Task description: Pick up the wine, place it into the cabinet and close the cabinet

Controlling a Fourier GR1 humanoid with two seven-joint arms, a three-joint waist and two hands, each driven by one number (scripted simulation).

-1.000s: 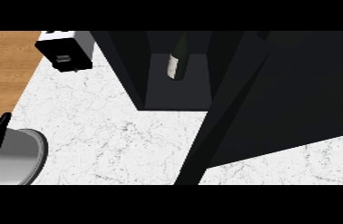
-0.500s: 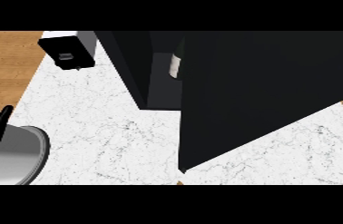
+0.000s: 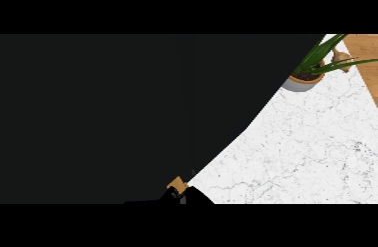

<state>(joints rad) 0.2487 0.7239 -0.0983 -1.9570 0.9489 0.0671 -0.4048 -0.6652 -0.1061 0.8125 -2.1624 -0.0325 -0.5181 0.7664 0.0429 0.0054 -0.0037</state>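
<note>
Across most of the desk (image 3: 310,141) the dark cabinet (image 3: 111,116) blocks sight; wine and one hand are hidden, their state unknown. Its door could remain ajar unnoticed.

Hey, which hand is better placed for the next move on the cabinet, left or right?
This view cannot settle it: only part of one hand shows. The dark cabinet fills the view's left and middle, leaving only the marble counter and a potted plant at the right.
</note>
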